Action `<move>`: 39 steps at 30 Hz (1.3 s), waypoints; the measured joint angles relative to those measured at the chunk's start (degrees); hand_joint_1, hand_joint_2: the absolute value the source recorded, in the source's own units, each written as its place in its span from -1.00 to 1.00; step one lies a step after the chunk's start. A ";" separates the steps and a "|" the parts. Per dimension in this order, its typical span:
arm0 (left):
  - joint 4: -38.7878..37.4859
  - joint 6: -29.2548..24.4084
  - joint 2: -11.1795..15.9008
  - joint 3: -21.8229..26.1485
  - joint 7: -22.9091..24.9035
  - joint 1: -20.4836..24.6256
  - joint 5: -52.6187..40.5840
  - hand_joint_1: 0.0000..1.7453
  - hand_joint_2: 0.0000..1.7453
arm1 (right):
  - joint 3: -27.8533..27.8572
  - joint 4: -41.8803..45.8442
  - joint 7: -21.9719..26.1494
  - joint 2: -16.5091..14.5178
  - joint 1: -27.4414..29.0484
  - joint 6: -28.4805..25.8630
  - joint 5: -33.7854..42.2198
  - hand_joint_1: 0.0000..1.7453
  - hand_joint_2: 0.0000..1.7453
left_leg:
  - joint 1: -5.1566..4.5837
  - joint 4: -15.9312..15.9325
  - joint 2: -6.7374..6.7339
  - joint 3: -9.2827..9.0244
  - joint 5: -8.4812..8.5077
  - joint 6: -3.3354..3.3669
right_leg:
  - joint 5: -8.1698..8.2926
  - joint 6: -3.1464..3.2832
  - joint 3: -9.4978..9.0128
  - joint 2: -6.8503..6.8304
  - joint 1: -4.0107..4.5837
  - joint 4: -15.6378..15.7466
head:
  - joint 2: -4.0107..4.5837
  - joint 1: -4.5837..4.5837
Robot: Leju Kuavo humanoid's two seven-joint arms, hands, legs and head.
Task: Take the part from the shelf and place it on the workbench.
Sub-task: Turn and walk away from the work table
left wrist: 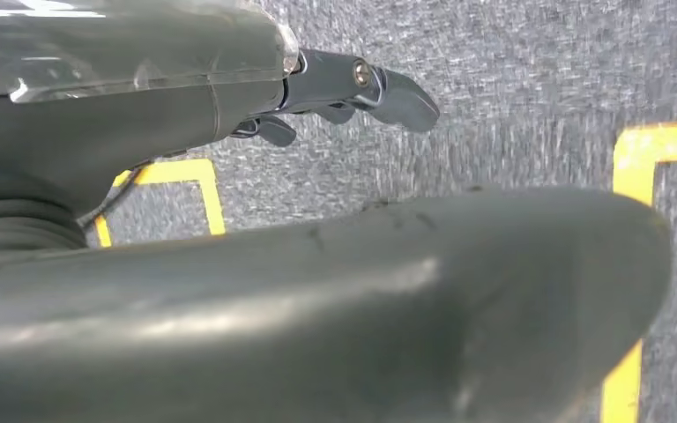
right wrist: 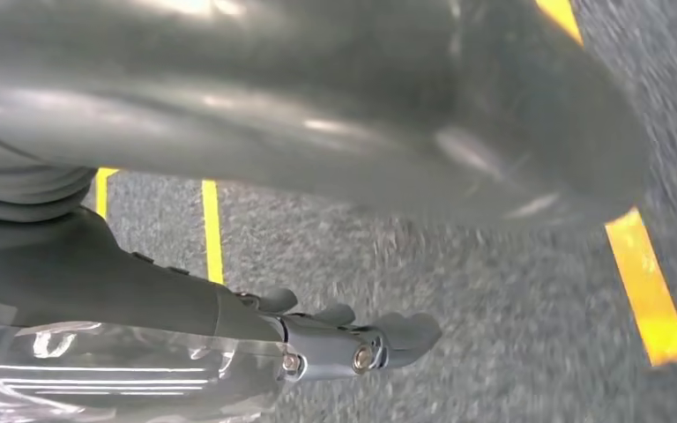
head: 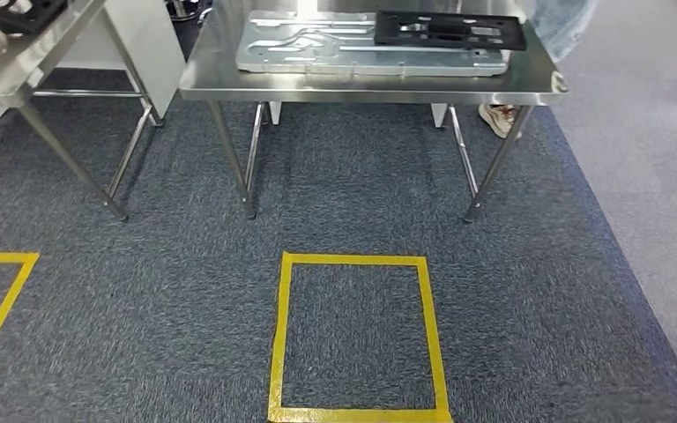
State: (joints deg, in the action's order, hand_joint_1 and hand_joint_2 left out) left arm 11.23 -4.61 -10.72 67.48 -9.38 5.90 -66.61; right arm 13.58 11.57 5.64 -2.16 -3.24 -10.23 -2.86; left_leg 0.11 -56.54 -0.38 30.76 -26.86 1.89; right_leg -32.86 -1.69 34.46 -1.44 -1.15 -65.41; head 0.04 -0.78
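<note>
Head view shows the black part (head: 450, 30) already on the workbench (head: 366, 86); with my left hand (left wrist: 353, 88) and right hand (right wrist: 353, 344) hanging empty, fingers loosely apart, I'd step squarely onto the yellow square (head: 357, 339).

Ahead of me, upper centre of head view: steel table (head: 229, 86) on thin legs. Silver stamped metal plate (head: 317, 48) lies flat on it; black part (head: 450, 31) rests on plate's right end. Upper left: second table (head: 18, 79), dark part (head: 22, 13) on top. Grey carpet floor (head: 538, 291) carries yellow tape square (head: 357, 260) in lower centre.
</note>
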 joint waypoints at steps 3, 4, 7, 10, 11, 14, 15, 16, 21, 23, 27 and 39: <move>0.00 0.02 -0.01 -0.05 -0.06 0.01 -0.02 -1.00 -1.00 | -0.01 -0.26 -0.09 0.03 0.24 -0.05 -0.15 -1.00 -1.00 | -0.13 -0.19 2.18 0.31 0.14 0.22 | -2.72 -0.10 3.95 1.11 -0.05 -8.30 | 0.00 -0.01; 0.00 0.03 -0.01 -0.05 -0.10 -0.08 -0.03 -1.00 -1.00 | -0.01 -0.32 -0.09 0.06 0.26 -0.05 -0.20 -1.00 -1.00 | -0.12 -0.33 3.00 0.34 0.14 0.18 | -1.44 -0.08 3.50 1.24 -0.08 -7.32 | 0.00 -0.01; 0.00 0.04 -0.01 -0.11 -0.30 -0.16 -0.09 -1.00 -1.00 | -0.01 -0.42 -0.09 0.20 0.24 -0.03 -0.32 -1.00 -1.00 | -0.05 -1.10 5.27 0.57 -0.07 -0.37 | 3.78 0.13 -1.44 3.73 -0.37 3.12 | 0.00 0.00; 0.00 0.03 0.01 -0.31 -0.49 -0.10 -0.19 -1.00 -1.00 | -0.03 -0.52 -0.09 0.23 0.09 -0.02 -0.35 -1.00 -1.00 | -0.03 -1.50 6.92 1.31 -0.04 -1.47 | 4.28 0.46 -2.83 5.26 -0.28 6.52 | 0.00 -0.03; 0.00 0.03 0.03 -0.39 -0.53 -0.18 -0.24 -1.00 -1.00 | -0.03 -0.53 -0.09 0.22 -0.01 -0.02 -0.36 -1.00 -1.00 | 0.05 -1.39 7.39 1.50 0.07 -1.86 | 4.41 0.80 -2.81 4.62 -0.30 6.58 | 0.00 -0.04; 0.00 0.09 0.08 -0.57 -0.61 -0.31 -0.45 -1.00 -1.00 | -0.03 -0.54 -0.10 0.16 0.01 -0.04 -0.42 -1.00 -1.00 | 0.05 -4.44 4.34 3.02 -1.97 -2.76 | 4.73 1.97 -2.99 2.54 -0.46 7.14 | 0.00 -0.22; 0.00 0.11 0.08 -0.63 -0.63 -0.24 -0.49 -1.00 -1.00 | -0.03 -0.54 -0.10 0.16 0.11 -0.06 -0.45 -1.00 -1.00 | 0.10 -7.56 2.66 4.42 -3.74 -2.98 | 4.72 2.24 -3.01 1.76 -0.35 7.20 | 0.00 -0.31; 0.00 0.13 0.08 -0.69 -0.67 -0.15 -0.50 -1.00 -1.00 | -0.03 -0.55 -0.09 0.17 0.22 -0.09 -0.48 -1.00 -1.00 | 0.18 -11.43 1.66 6.24 -5.68 -3.18 | 4.66 2.44 -2.98 0.93 -0.22 7.20 | 0.00 -0.40; 0.00 0.13 0.10 -0.90 -0.74 -0.29 -0.58 -1.00 -1.00 | -0.17 -0.59 -0.09 0.16 0.24 -0.09 -1.22 -1.00 -1.00 | 0.37 -11.57 -0.24 5.69 -3.80 -3.11 | 4.35 2.42 -3.22 -2.85 0.11 7.13 | 0.00 -0.40; 0.00 0.13 0.14 -0.94 -0.74 -0.11 -0.61 -1.00 -1.00 | -0.30 -0.59 -0.09 0.09 0.19 -0.08 -1.69 -1.00 -1.00 | -0.15 -4.02 -3.38 1.81 -1.27 -2.31 | 4.12 2.04 -3.54 -4.09 0.27 7.09 | 0.00 -0.38; 0.00 0.13 0.19 -0.99 -0.74 -0.01 -0.64 -1.00 -1.00 | -0.55 -0.59 -0.16 -0.05 0.00 -0.05 -2.14 -1.00 -1.00 | -0.68 -0.86 -3.22 0.71 -0.56 -1.14 | 3.73 0.83 -4.17 -6.15 0.39 7.17 | 0.00 -0.36; 0.00 -0.08 0.16 -0.99 -0.73 -0.03 -0.64 -1.00 -1.00 | -0.84 -0.91 -0.22 -0.14 0.29 0.07 -2.90 -1.00 -1.00 | -0.01 -1.58 6.13 1.16 -0.02 -1.01 | 4.38 0.42 -1.88 5.42 -0.48 5.04 | 0.01 -0.25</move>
State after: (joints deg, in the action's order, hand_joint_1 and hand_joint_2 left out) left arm 11.23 -4.69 -10.56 66.49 -10.11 5.87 -67.25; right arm 12.74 10.66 5.42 -2.30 -2.94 -10.17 -5.76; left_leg 0.09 -58.11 5.75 31.92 -26.88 0.88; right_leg -28.47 -1.28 32.58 3.98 -1.62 -60.36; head 0.05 -1.03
